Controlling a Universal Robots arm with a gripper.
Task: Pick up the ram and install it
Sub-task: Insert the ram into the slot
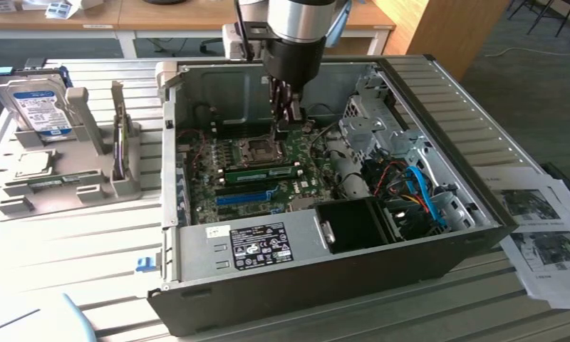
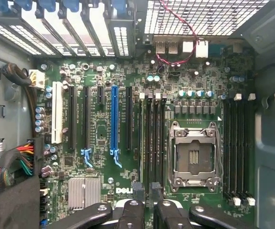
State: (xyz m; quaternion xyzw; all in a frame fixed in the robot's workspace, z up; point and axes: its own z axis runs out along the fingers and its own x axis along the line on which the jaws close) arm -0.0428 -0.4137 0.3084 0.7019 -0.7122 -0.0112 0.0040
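Stickers (image 1: 256,242) mark the near wall of the open computer case (image 1: 380,274), which lies on the slatted table (image 1: 76,242). Just behind that wall, toward the exterior view's right, sits a black fan housing (image 1: 356,224). On the motherboard the long blue expansion slot (image 1: 245,197) (image 2: 114,117) comes first. Just beyond it the ram (image 1: 261,172), a narrow green stick, stands on edge in one of the memory slots, between the blue slot and the empty CPU socket (image 1: 263,148) (image 2: 194,155). The gripper (image 1: 287,130) (image 2: 147,191) hangs inside the case above the right end of those memory slots, clear of the board. Its jaws stand a narrow way apart and hold nothing. The ram is near them but not touched. Just to the left of the case a grey holder (image 1: 85,192) stands on the table. What looks like a second green stick (image 1: 52,183) lies flat in its near part, and a hard drive (image 1: 33,107) with a blue-white label stands upright at its far end. Printed papers (image 1: 541,206) lie on the table to the right of the case.
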